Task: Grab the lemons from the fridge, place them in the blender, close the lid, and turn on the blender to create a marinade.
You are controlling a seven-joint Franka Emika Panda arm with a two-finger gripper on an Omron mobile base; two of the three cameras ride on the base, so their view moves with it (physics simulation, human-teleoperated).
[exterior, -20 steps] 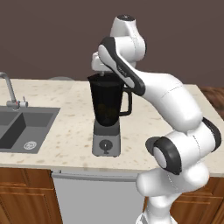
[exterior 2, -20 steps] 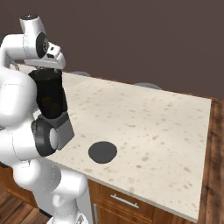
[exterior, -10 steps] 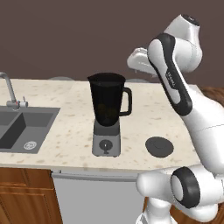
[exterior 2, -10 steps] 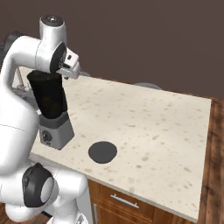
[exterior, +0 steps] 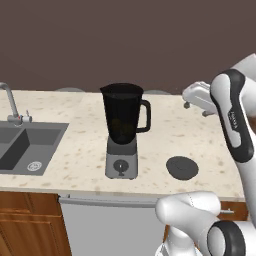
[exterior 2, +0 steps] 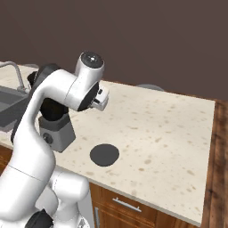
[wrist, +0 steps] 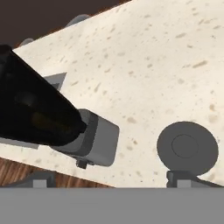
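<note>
The blender [exterior: 122, 127] stands on the speckled counter, its dark jar [wrist: 35, 111] open at the top on a grey base [exterior 2: 57, 132] with a round front dial. To the right of it the lid [exterior: 182, 167] lies flat on the counter, a dark grey disc [exterior 2: 104, 154]. My gripper [exterior: 196, 106] hangs above the counter, right of the jar and behind the lid. In the hand view its fingertips [wrist: 188, 176] stand wide apart, and the gripper [wrist: 114, 180] is open with nothing between them; the lid [wrist: 187, 148] lies just ahead of the right tip. The lemons and the fridge are out of view.
A sink [exterior: 30, 145] with a faucet [exterior: 8, 100] sits at the counter's left end. A dark wall runs behind the counter. The counter ends at a wooden strip [exterior 2: 219, 151] on the right, with a speckled stretch [exterior 2: 169, 129] between it and the lid.
My arm has swung right, from over the blender jar's mouth to above the counter near the lid. The blender and lid have not moved.
</note>
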